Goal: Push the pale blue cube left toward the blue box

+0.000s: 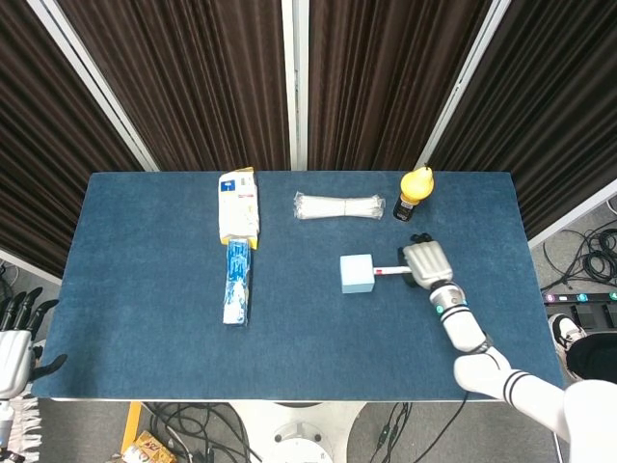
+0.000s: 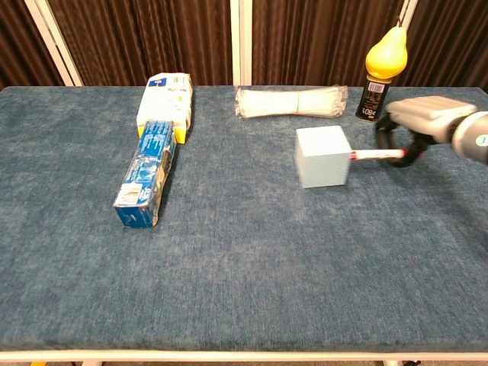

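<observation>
The pale blue cube (image 1: 357, 274) is sitting roughly mid-tabletop, a bit right of center, well apart from the blue box (image 1: 236, 282) lying lengthwise off to its left. Right hand (image 1: 426, 262) is hanging just right of the cube with its fingers curled in around a thin white stick with a red tip (image 2: 377, 155), and that red tip is touching the cube's right face. Behind the blue box there's a white and yellow packet (image 1: 238, 206) nearly butting against its far end. A bundle of white zip ties (image 1: 337, 205) is lying along the back, with a black can topped with a yellow pear (image 1: 415, 193) standing upright just right of it. Left hand (image 1: 12, 333) is hanging off the tabletop's (image 1: 145, 328) left edge, fingers apart, holding nothing.
</observation>
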Robot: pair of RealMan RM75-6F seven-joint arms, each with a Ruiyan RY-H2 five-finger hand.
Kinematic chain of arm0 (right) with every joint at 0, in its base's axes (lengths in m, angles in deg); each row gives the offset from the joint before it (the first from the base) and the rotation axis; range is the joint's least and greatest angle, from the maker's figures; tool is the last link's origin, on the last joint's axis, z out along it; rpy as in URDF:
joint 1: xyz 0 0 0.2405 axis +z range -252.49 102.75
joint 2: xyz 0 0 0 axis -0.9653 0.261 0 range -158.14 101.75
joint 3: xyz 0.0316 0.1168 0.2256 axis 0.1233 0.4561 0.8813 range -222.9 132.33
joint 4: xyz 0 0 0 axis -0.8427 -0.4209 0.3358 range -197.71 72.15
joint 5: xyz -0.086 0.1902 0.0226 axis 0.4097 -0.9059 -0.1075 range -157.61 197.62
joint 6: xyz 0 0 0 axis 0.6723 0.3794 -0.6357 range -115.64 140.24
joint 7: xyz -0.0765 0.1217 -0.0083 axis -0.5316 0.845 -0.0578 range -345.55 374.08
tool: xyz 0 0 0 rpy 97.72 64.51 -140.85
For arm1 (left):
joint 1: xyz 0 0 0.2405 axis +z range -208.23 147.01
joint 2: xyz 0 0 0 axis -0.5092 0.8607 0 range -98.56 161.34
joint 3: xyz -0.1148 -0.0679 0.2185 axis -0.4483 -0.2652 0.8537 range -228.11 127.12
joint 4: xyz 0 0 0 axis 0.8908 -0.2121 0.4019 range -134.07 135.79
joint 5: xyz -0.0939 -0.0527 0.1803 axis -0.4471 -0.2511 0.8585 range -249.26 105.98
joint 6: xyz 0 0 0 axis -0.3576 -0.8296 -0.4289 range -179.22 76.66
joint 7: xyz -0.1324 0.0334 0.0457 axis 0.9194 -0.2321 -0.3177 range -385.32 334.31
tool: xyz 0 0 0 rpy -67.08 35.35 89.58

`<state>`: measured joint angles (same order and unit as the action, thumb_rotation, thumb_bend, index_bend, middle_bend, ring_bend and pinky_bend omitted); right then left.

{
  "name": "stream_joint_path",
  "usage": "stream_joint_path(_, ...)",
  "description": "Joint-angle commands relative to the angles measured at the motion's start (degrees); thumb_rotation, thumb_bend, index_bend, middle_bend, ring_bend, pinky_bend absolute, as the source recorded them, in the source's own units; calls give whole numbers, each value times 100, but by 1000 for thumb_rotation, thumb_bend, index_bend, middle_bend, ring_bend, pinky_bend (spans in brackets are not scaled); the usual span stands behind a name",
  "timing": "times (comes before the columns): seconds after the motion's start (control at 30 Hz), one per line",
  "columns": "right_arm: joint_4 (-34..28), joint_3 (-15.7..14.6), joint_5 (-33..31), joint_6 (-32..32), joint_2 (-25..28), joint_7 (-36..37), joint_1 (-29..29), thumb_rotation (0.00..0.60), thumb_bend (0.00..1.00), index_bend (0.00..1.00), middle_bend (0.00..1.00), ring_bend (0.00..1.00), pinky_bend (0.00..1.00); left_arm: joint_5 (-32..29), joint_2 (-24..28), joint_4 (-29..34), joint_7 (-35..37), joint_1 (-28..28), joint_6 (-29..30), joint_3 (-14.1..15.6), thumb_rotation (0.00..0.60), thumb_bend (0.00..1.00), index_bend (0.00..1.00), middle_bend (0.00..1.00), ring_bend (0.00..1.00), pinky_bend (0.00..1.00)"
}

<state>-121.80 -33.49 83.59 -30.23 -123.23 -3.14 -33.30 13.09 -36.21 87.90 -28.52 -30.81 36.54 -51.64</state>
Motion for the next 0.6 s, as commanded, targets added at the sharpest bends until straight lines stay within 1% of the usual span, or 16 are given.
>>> stream_joint_path(0.03, -89, 97, -189, 69, -242, -298, 241, 600, 434, 620, 548, 171, 171, 3, -9, -21, 25, 14, 15, 5, 600, 90, 248, 176, 72, 90)
stream_joint_path(0.17, -108, 191, -440, 130, -497, -592, 487, 600, 433, 623, 549, 171, 171, -16, -12, -31, 55, 34, 20, 7, 600, 91, 249, 176, 73, 90)
stream_joint_path(0.33, -167, 201, -667, 133, -674, -935, 706, 600, 434, 627, 551, 171, 171, -37, -23, -56, 89, 53, 13, 10, 600, 90, 249, 176, 73, 90)
stream_joint_path(0.4, -241, 185, -709, 88, -627, -978, 702, 600, 434, 628, 551, 171, 171, -29, -26, -61, 103, 64, 43, 5, 600, 90, 249, 176, 73, 90)
stream_joint_path(0.6, -608, 15, -871, -38, -212, -1128, 544, 600, 433, 629, 550, 171, 171, -8, -27, -43, 70, 47, 29, -3, 600, 90, 249, 176, 72, 90)
